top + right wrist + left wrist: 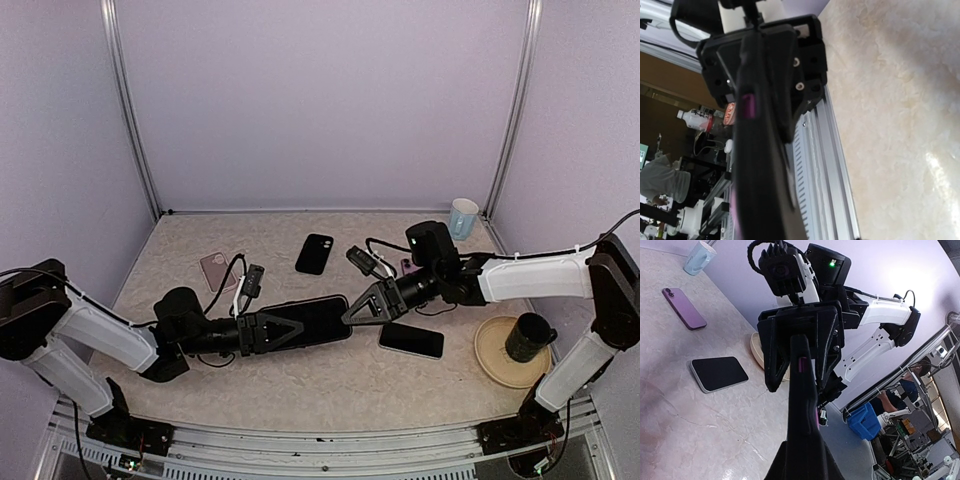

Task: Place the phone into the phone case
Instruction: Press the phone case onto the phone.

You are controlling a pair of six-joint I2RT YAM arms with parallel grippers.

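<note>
A long black slab, the phone (315,318) with purple showing along its rim inside a black phone case, hangs level above the table's middle. My left gripper (298,326) is shut on its left end. In the left wrist view the phone (801,390) runs edge-on away from my fingers, a purple button on its side. My right gripper (350,311) is at the phone's right end. Its fingers (773,355) stand on either side of the edge, a little apart from it, so it is open. The right wrist view shows the same dark edge (757,165) close up.
On the table lie a black case (314,253), a pink one (216,270), a purple phone (684,308) and a dark-screened phone (411,340). A tan plate (497,362) with a black mug (527,337) sits at right, a light-blue mug (463,217) behind.
</note>
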